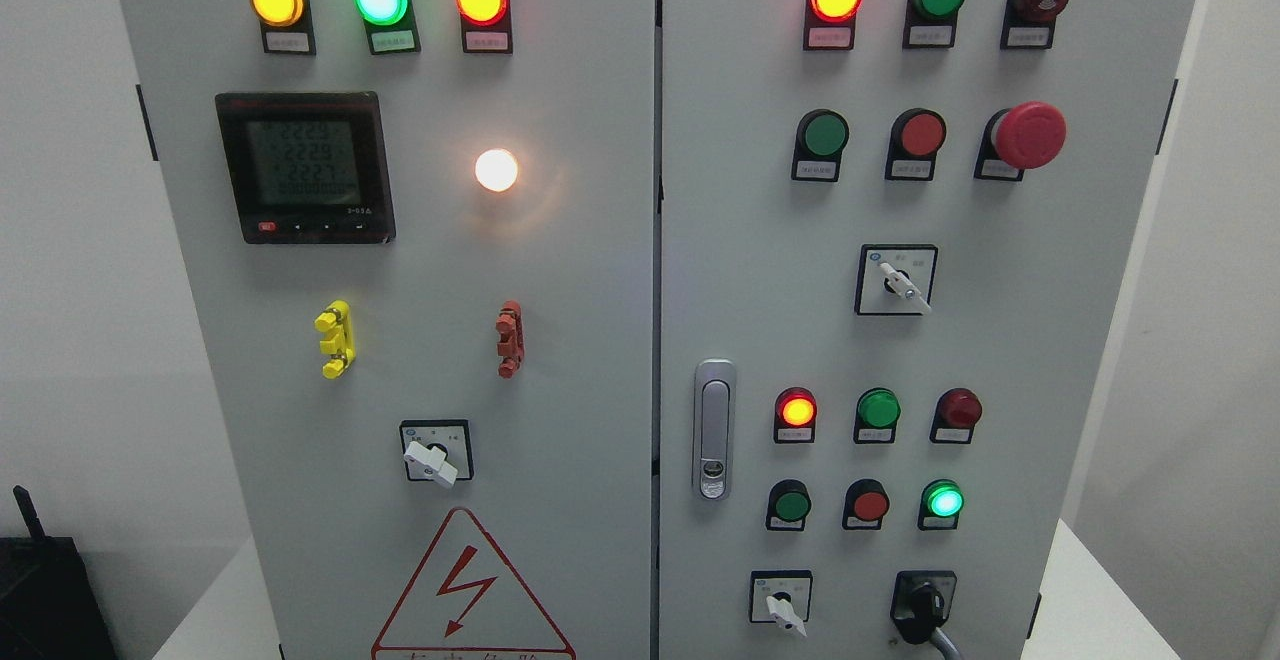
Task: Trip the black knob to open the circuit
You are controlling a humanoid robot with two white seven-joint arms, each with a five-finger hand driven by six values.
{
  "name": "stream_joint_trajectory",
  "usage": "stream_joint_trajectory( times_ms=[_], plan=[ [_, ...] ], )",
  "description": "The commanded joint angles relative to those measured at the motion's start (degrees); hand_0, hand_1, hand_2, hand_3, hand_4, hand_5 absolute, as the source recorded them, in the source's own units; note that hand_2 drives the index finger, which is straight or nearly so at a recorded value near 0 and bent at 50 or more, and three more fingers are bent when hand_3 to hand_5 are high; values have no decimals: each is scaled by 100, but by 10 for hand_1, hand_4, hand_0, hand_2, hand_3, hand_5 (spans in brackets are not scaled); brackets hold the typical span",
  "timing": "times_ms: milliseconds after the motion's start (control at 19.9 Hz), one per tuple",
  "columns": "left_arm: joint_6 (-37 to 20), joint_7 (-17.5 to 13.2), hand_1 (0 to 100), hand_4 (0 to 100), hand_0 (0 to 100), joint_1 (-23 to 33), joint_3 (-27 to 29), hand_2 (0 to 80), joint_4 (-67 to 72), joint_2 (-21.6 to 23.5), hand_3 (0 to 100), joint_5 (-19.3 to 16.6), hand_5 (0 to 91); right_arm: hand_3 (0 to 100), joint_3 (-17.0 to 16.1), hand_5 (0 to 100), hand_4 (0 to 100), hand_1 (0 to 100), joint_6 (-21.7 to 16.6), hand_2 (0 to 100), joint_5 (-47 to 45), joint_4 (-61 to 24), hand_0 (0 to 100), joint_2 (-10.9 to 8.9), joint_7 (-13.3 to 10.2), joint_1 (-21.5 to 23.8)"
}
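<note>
Black knob [922, 608] low on right cabinet door [1000, 340], near bottom edge (handle tip cut off by frame). Neither hand in view, so finger state unknowable. Label print illegible.

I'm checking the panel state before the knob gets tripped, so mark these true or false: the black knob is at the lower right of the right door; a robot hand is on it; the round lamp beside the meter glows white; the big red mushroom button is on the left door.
1. The black knob is at the lower right of the right door. True.
2. A robot hand is on it. False: no hand shows in the picture.
3. The round lamp beside the meter glows white. True.
4. The red mushroom button is on the left door. False: it is on the right door.
</note>
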Motion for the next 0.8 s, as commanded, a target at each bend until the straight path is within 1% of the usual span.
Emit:
stream_joint_trajectory(
  times_ms=[0,752],
  plan=[
    [-3,0,389,0,120,0,0,0,-143,0,0,0,0,1000,-158,993,1000,0,-1,61,-2,-1,0,-11,-12,4],
    [6,0,389,0,120,0,0,0,-143,0,0,0,0,1000,-158,979,1000,0,-1,46,7,-36,0,-11,-20,48]
  ],
)
